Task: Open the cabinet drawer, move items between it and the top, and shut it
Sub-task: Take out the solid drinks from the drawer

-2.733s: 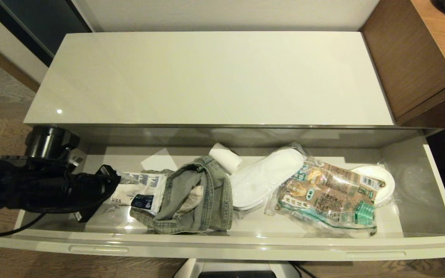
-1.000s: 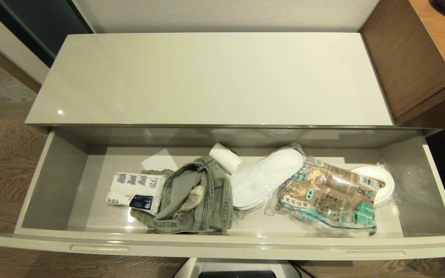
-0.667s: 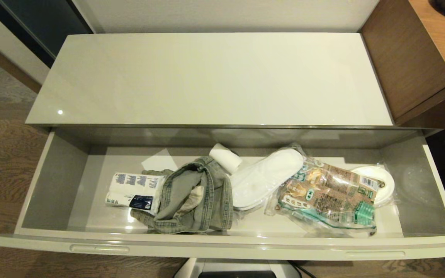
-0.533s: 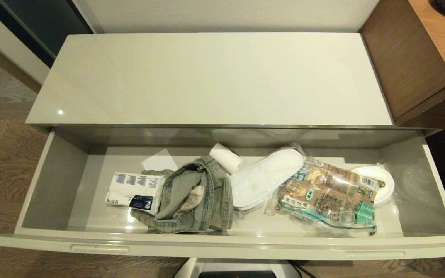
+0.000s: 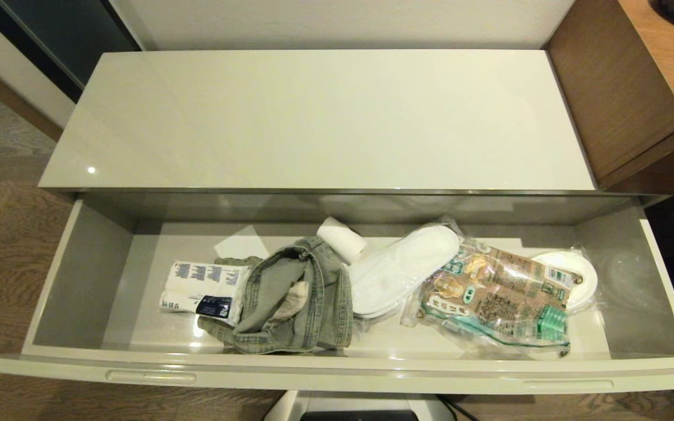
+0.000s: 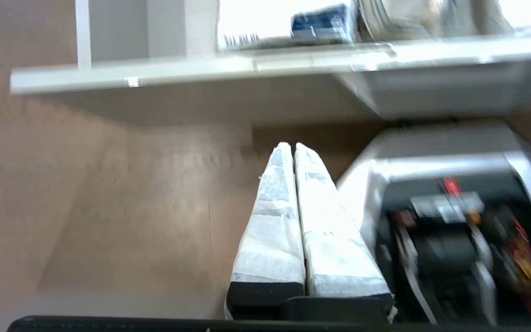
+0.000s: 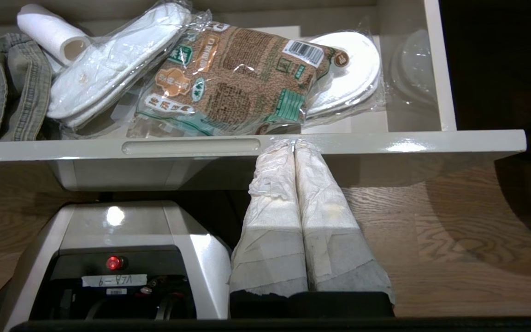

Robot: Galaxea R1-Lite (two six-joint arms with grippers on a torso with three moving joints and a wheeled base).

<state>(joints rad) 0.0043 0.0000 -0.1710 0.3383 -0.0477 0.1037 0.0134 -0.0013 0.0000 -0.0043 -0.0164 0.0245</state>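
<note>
the drawer [image 5: 337, 374] stood pulled open, exposing the white pack [image 5: 205, 289] at 9 o'clock and crinkly bag [image 5: 498, 298] at 3 o'clock; the top [image 5: 319, 117] lay bare at 12; left gripper [image 6: 293, 150] and right gripper [image 7: 294, 145] hung below the drawer front, fingers pressed together, holding nothing.

Cabinet top [image 5: 325, 117]: glossy cream-beige. Drawer [image 5: 79, 280]: grey interior, cream front. Pack [image 5: 205, 286]: white, blue print, dark label. Bag [image 5: 495, 298], just beyond right gripper [image 7: 294, 144]: clear, brown contents, green-white print. Garment [image 5: 296, 304]: faded denim. Slippers [image 5: 398, 269]: white. Floor [image 5: 3, 245] below both grippers: brown wood grain. Left gripper [image 6: 291, 146]: white-wrapped fingers.
</note>
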